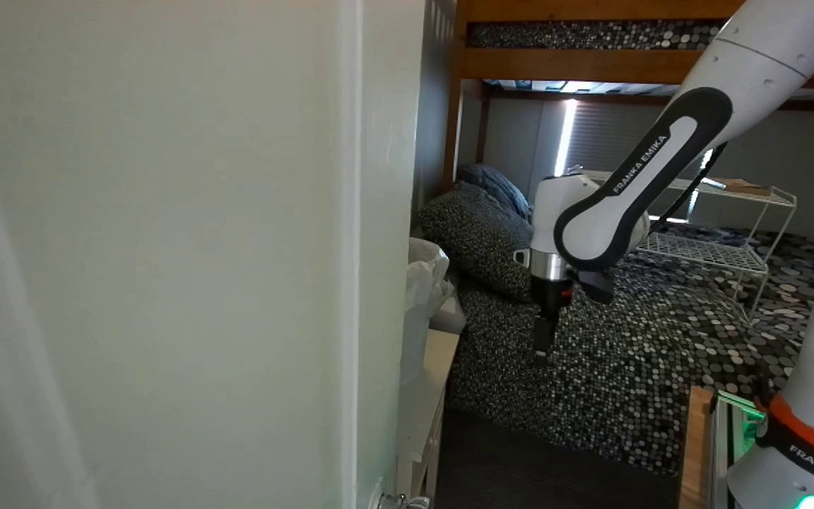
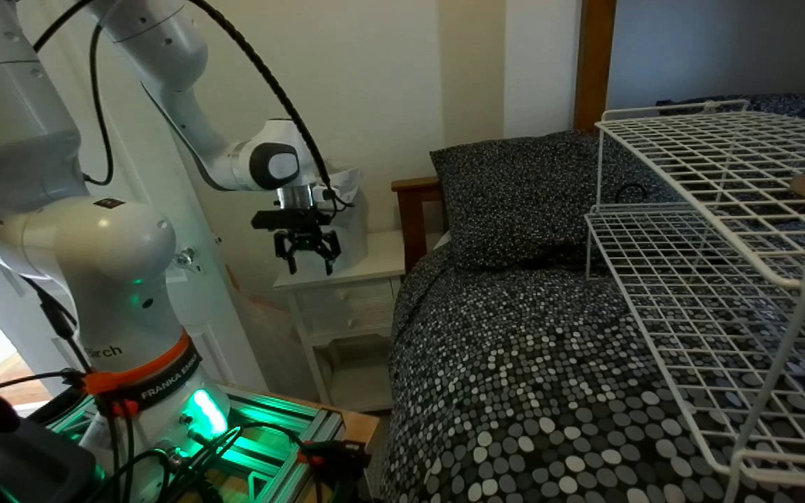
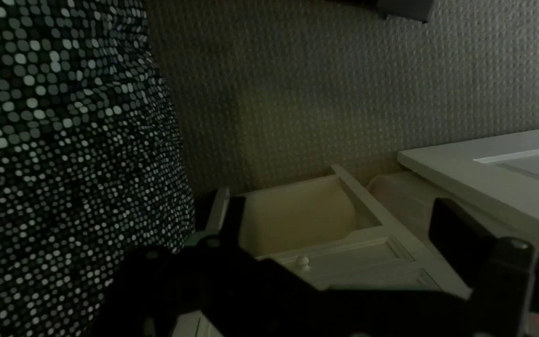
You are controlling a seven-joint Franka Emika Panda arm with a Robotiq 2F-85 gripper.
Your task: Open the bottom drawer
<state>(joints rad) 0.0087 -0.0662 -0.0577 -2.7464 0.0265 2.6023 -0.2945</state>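
While my forearm (image 2: 193, 126) is slanting toward five o'clock in an exterior view, my gripper (image 2: 310, 268) pointing to six, my fingers (image 3: 235, 215) spread apart, the bottom drawer (image 2: 367, 320) of white nightstand (image 2: 383, 255), closed, at their five o'clock.

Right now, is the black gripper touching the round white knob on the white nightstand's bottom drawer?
Apart. In an exterior view, the top drawer's front shows between the gripper and the knob.
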